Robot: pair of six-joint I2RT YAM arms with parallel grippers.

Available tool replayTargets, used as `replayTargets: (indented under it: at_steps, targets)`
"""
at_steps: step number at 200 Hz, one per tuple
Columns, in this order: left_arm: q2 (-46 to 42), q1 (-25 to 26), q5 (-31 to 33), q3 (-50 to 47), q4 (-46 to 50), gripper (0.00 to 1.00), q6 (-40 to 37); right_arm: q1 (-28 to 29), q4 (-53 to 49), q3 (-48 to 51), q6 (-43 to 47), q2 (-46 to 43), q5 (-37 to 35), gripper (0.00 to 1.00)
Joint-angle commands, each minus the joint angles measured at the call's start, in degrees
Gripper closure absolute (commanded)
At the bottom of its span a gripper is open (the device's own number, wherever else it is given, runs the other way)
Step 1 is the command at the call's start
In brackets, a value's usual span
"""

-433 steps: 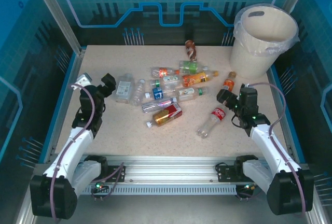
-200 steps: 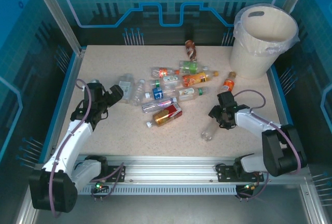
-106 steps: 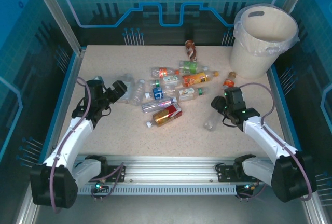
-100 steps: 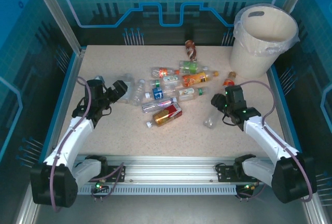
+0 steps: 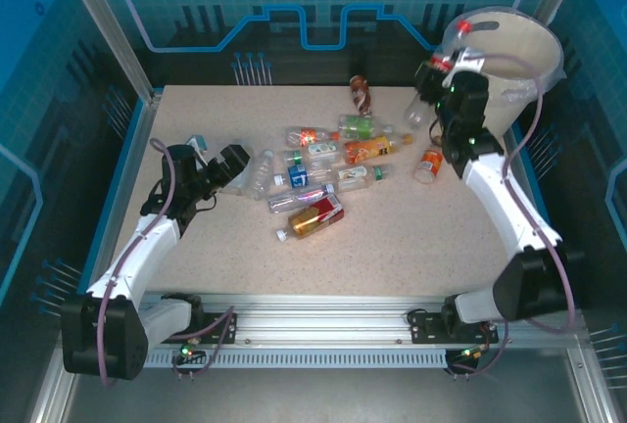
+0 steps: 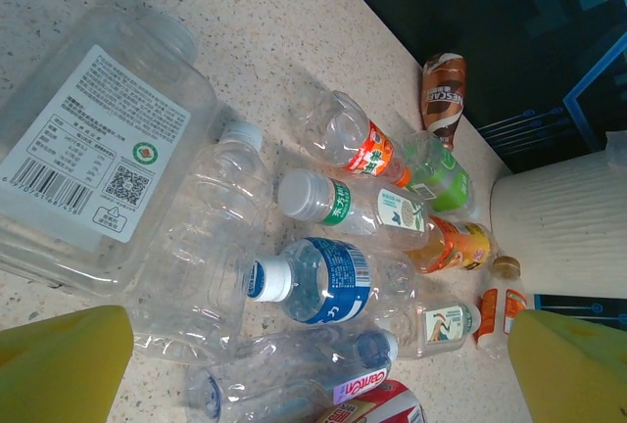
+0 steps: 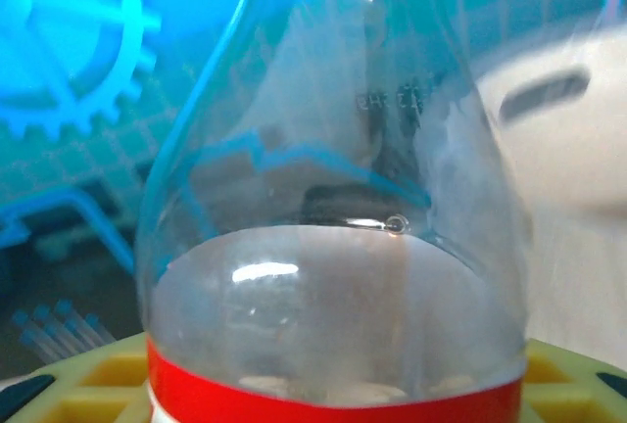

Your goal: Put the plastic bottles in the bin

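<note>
My right gripper (image 5: 438,72) is shut on a clear plastic bottle with a red label (image 5: 419,105), held in the air just left of the bin's rim. In the right wrist view this bottle (image 7: 333,276) stands between the yellow fingers (image 7: 69,394). The bin (image 5: 500,70) is a cream-white bucket with a clear bag liner at the far right corner. Several plastic bottles (image 5: 323,164) lie in a pile at the table's middle. My left gripper (image 5: 230,164) is open, just left of the pile, by a large flat clear bottle with a white label (image 6: 88,159). A blue-labelled bottle (image 6: 323,281) lies in the pile.
A small orange-labelled bottle (image 5: 428,164) lies on the table in front of the bin. A brown crushed bottle (image 5: 361,92) lies near the back edge. The bin's wall (image 6: 568,237) appears at the right of the left wrist view. Blue enclosure walls ring the table.
My right arm has lifted the red-labelled bottle off the table and carried it back and up to the bin's rim. The left gripper has edged slightly toward the pile, still open.
</note>
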State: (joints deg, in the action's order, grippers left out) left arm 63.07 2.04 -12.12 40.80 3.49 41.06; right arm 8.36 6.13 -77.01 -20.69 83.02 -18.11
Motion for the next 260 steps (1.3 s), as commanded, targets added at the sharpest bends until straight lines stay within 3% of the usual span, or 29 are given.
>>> replayTargets:
  at_steps: [1,32,81,110,127,140,157,176,210,235,260]
  targets:
    - [0.3,0.2,-1.3,1.4,-1.4,0.01,-0.5,-0.8,6.9,-10.1,7.8,5.5,-4.8,0.57]
    - [0.4,0.2,-0.4,0.6,-1.5,0.01,-0.9,-2.2,16.7,-15.9,9.5,11.9,-15.8,0.58]
    - [1.5,0.2,0.6,0.9,-1.0,0.01,-2.2,-6.7,26.2,-17.3,3.0,14.9,-21.8,0.58]
    - [2.7,0.2,0.6,0.4,-2.2,0.01,-1.6,-5.5,33.6,-17.1,10.6,16.9,-23.7,0.55]
    - [3.7,0.2,0.2,0.0,-3.2,0.01,-1.0,-4.6,42.8,-14.7,14.5,18.4,-29.5,0.54]
    - [4.5,0.2,0.1,-0.2,-3.7,0.01,-0.6,-5.9,45.5,-12.4,11.1,19.0,-33.3,0.53]
    - [5.3,0.2,0.1,-0.3,-4.1,0.01,-0.4,-8.4,43.6,-9.9,2.5,19.0,-32.8,0.52]
    - [5.9,0.2,0.2,0.0,-4.0,0.01,-0.6,-9.1,48.0,-8.4,3.0,20.1,-29.8,0.50]
    - [7.6,0.2,0.4,0.5,-4.5,0.01,-0.5,-10.7,42.9,-6.9,-8.9,19.7,-29.9,0.46]
    - [8.9,0.2,0.0,0.6,-4.6,0.01,-0.3,-13.4,37.1,-6.0,-22.9,19.2,-29.4,0.44]
    - [9.7,0.2,-0.1,0.3,-5.5,0.01,0.0,-14.7,37.4,-6.5,-23.1,19.9,-27.7,0.40]
